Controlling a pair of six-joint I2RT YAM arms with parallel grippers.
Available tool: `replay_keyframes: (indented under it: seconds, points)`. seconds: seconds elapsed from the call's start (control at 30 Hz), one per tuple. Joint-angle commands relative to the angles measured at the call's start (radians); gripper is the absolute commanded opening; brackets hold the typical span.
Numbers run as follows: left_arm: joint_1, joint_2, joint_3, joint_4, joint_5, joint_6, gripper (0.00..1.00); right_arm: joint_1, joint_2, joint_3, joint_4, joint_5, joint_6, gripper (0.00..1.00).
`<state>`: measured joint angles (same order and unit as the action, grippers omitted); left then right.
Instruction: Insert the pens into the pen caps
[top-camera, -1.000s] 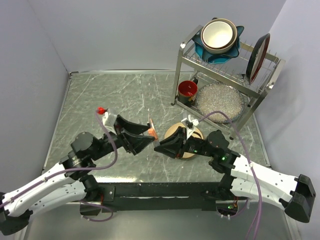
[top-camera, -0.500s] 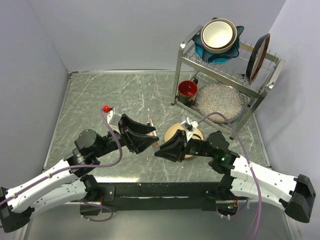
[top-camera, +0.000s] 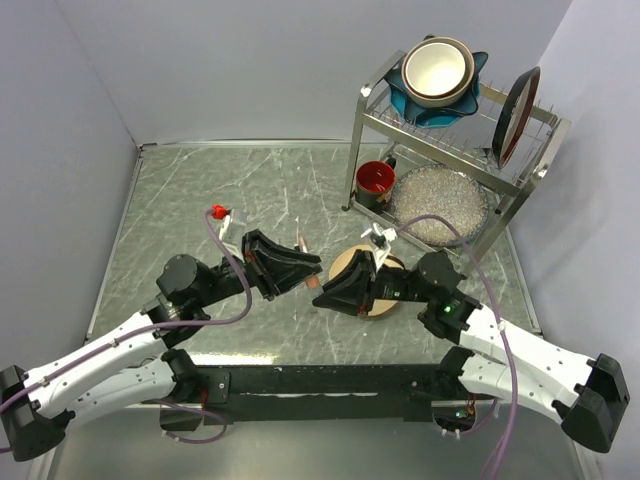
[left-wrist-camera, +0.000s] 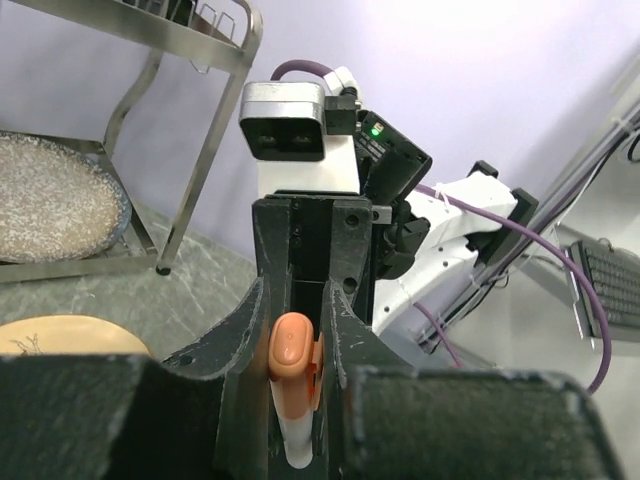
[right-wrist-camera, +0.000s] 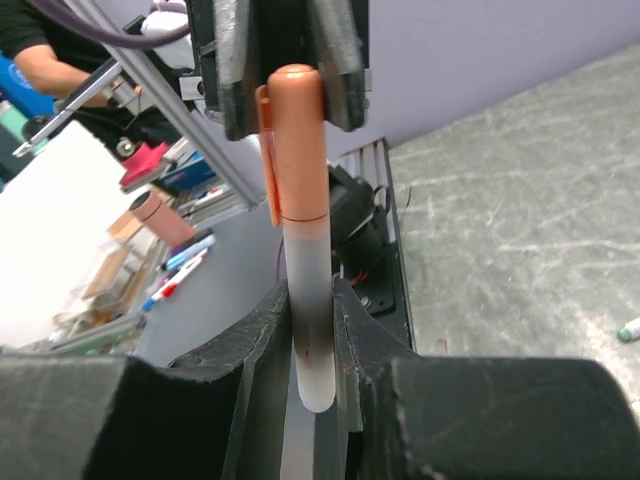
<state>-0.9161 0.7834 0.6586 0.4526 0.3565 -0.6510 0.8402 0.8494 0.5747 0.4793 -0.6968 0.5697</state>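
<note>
A white pen (right-wrist-camera: 313, 330) stands upright in my right gripper (right-wrist-camera: 313, 300), which is shut on its barrel. An orange pen cap (right-wrist-camera: 295, 140) sits over the pen's far end. My left gripper (left-wrist-camera: 295, 330) faces the right one tip to tip, its jaws pressed on both sides of this pen cap (left-wrist-camera: 293, 365). In the top view both grippers meet over the table's middle, the left (top-camera: 303, 270) and the right (top-camera: 326, 293), with the cap (top-camera: 313, 283) barely showing between them. Another thin pen (top-camera: 300, 242) lies on the table just beyond.
A round wooden disc (top-camera: 350, 262) lies under the right arm. A metal dish rack (top-camera: 455, 150) at the back right holds bowls (top-camera: 437, 70), a dark plate (top-camera: 518, 115) and a glass dish (top-camera: 438, 203). A red cup (top-camera: 376, 180) stands on its lower level.
My left jaws have closed from wide apart onto the orange cap, and the left arm has crept right toward the right gripper. The right gripper keeps its grip on the pen.
</note>
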Motion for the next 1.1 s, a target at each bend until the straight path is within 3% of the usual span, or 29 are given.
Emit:
replay_keyframes:
  seconds: [0.0,0.1,0.47,0.53,0.6,0.7,0.73,0.87,0.93,1.07]
  points:
    - [-0.033,0.034,-0.134,0.022,0.205,-0.131,0.01,-0.101,0.031,0.157,0.216,0.125,0.072,0.00]
    - [-0.044,0.091,-0.154,-0.007,0.216,-0.137,0.01,-0.108,0.048,0.206,0.205,0.132,0.033,0.00]
    - [-0.152,0.182,-0.293,0.159,0.118,-0.234,0.01,-0.213,0.161,0.356,0.193,0.155,0.076,0.00]
    - [-0.152,0.160,-0.260,0.102,0.047,-0.213,0.01,-0.213,0.177,0.363,0.142,0.148,0.065,0.00]
    - [-0.147,0.137,-0.181,-0.066,-0.097,-0.145,0.01,-0.213,0.197,0.332,0.105,0.094,0.074,0.02]
    - [-0.064,0.088,-0.056,-0.245,-0.263,-0.079,0.01,-0.210,0.162,0.185,0.068,0.019,0.084,0.27]
    - [0.004,0.086,-0.038,-0.261,-0.258,-0.073,0.01,-0.210,0.145,0.154,0.046,0.014,0.062,0.33]
    - [0.195,0.132,0.050,-0.368,-0.234,-0.029,0.01,-0.210,0.054,0.030,-0.135,0.043,-0.040,0.80]
    - [0.259,0.161,0.053,-0.416,-0.289,0.005,0.01,-0.210,-0.005,0.005,-0.241,0.089,-0.092,0.92]
    - [0.385,0.177,-0.022,-0.451,-0.353,0.005,0.01,-0.207,-0.079,-0.012,-0.381,0.178,-0.128,1.00]
